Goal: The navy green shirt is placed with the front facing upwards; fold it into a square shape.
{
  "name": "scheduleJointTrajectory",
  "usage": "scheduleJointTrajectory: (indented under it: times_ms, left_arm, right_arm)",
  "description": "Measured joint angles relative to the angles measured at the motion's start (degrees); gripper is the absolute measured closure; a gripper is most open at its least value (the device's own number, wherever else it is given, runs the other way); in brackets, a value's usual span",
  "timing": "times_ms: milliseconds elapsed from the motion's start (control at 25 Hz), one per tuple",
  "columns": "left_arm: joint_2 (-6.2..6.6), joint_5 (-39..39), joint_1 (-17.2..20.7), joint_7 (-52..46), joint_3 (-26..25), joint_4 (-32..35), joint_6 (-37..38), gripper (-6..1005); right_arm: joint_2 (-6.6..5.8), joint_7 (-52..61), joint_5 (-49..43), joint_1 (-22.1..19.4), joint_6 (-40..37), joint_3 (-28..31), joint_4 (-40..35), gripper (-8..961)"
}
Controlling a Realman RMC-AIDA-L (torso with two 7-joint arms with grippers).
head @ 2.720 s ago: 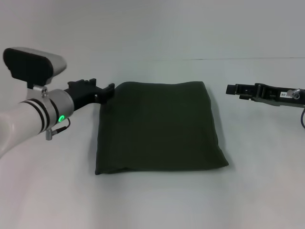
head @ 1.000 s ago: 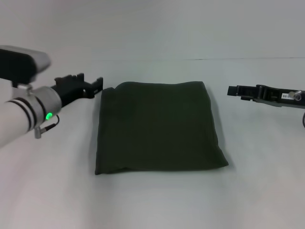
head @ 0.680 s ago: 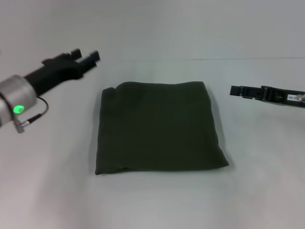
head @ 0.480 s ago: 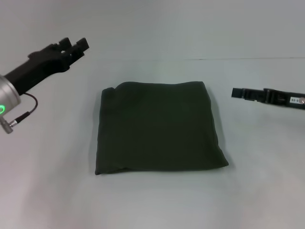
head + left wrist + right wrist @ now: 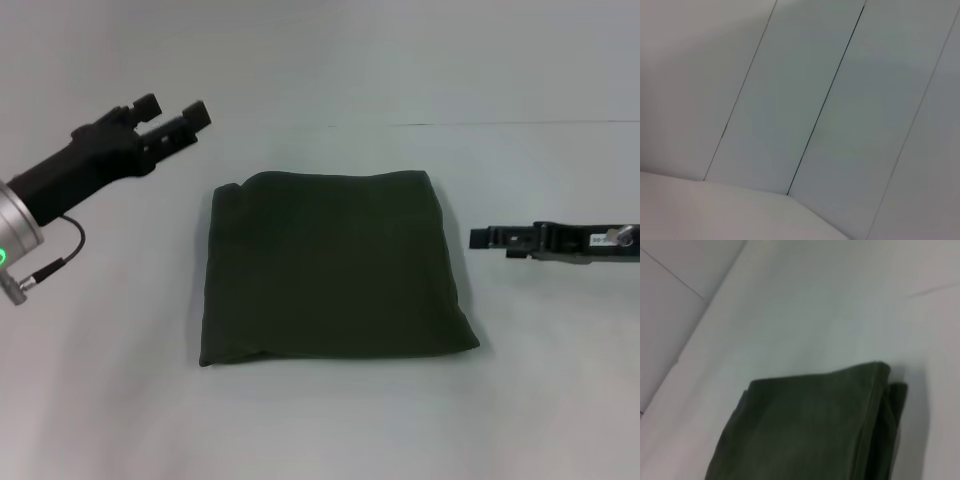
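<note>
The navy green shirt [image 5: 335, 265] lies folded into a compact, roughly square bundle at the middle of the table, plain green side up, with no lettering showing. My left gripper [image 5: 172, 110] hangs in the air off the shirt's far left corner, open and holding nothing. My right gripper [image 5: 478, 238] is low over the table just beside the shirt's right edge, apart from the cloth. The right wrist view shows a corner of the folded shirt [image 5: 810, 430] with its stacked layers. The left wrist view shows only wall panels and part of the white table.
The white table [image 5: 330, 420] surrounds the shirt on all sides. A pale wall [image 5: 320, 60] rises behind the table's far edge. No other objects show.
My left gripper has opened wider and lifted up and away to the left from the shirt's far left corner. My right gripper has dropped nearer and slightly toward the shirt. The shirt has not moved.
</note>
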Motion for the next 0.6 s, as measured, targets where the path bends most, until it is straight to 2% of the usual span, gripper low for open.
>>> scheduleJointTrajectory:
  times_ms: [40, 120, 400, 600]
  left_arm:
    - [-0.08, 0.2, 0.3, 0.9, 0.0, 0.0, 0.2, 232]
    - [-0.16, 0.8, 0.5, 2.7, -0.1, -0.6, 0.9, 88]
    - [0.00, 1.3, 0.8, 6.1, -0.4, -3.5, 1.2, 90]
    - [-0.03, 1.4, 1.4, 6.9, -0.4, -3.7, 1.6, 92]
  right_arm:
    - [0.13, 0.8, -0.6, 0.3, 0.1, -0.3, 0.3, 52]
    - [0.25, 2.2, -1.3, 1.1, 0.4, -1.1, 1.3, 42]
    - [0.47, 5.6, -1.6, 3.6, 3.8, -4.8, 4.6, 52]
    - [1.30, 8.1, -1.6, 4.9, 7.2, -7.5, 5.3, 58]
